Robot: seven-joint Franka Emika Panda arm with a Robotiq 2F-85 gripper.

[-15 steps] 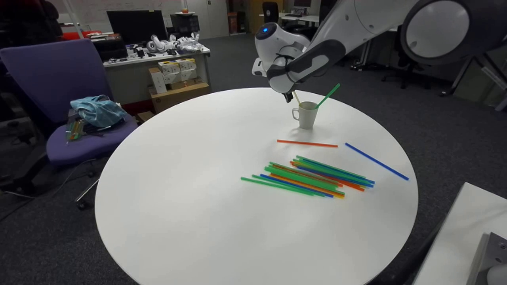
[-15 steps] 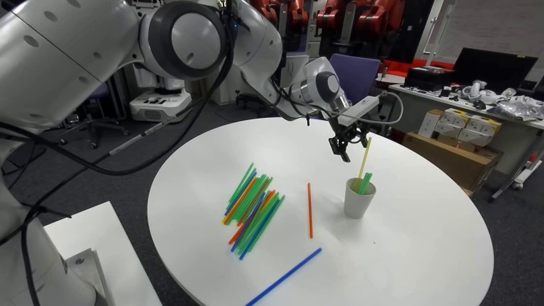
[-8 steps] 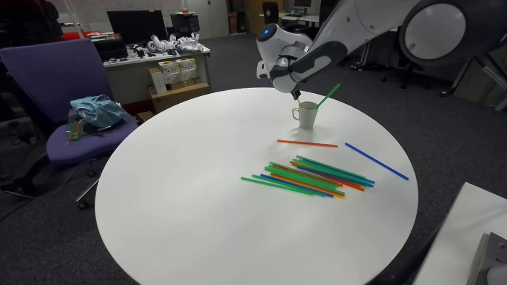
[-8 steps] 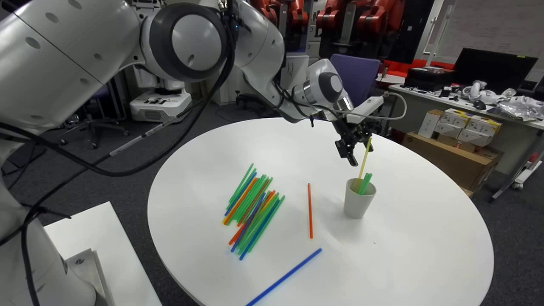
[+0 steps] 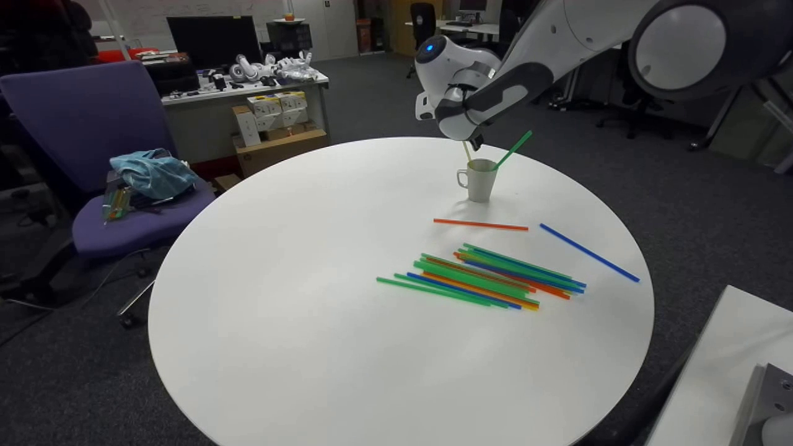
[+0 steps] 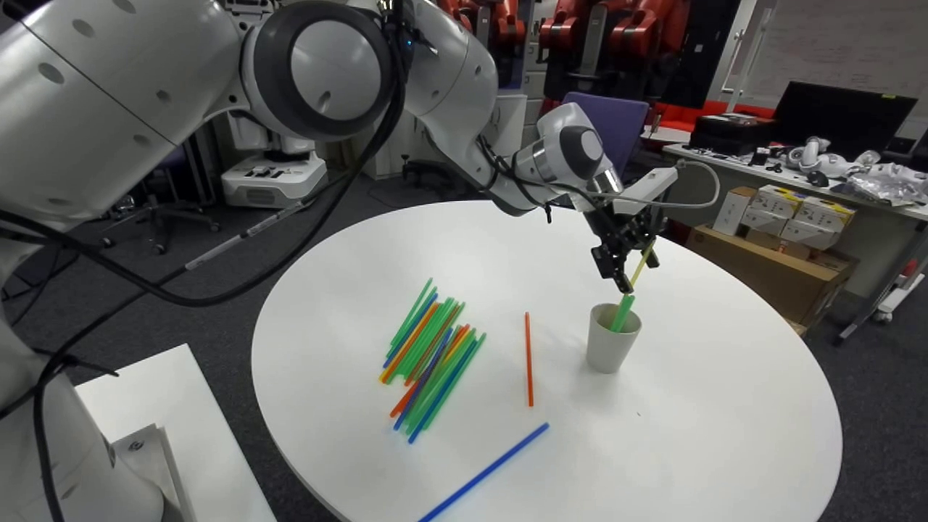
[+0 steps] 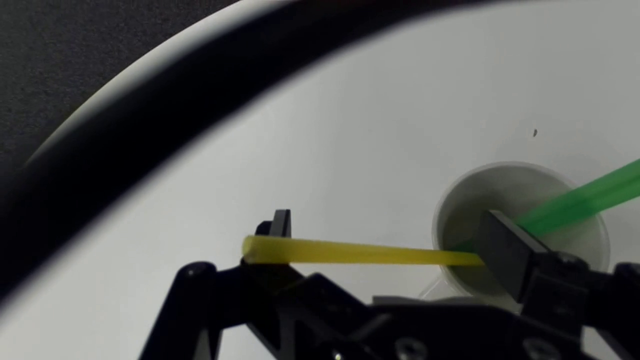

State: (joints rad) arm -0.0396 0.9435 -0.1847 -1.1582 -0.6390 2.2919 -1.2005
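One white mug on the tabletop holds a yellow straw and at least one green straw. Above the mug the jaws stand spread, the yellow straw between them. Near the mug lies a red straw.

White arm: it's rocking round grey dots
Pale joint cap: it's wearing a dark ring
Light: it's glowing blue
Black cable: it's looking pretty chunky
Gripper: it's sporting mostly black, screws probably shining silver, kinda blurry tho
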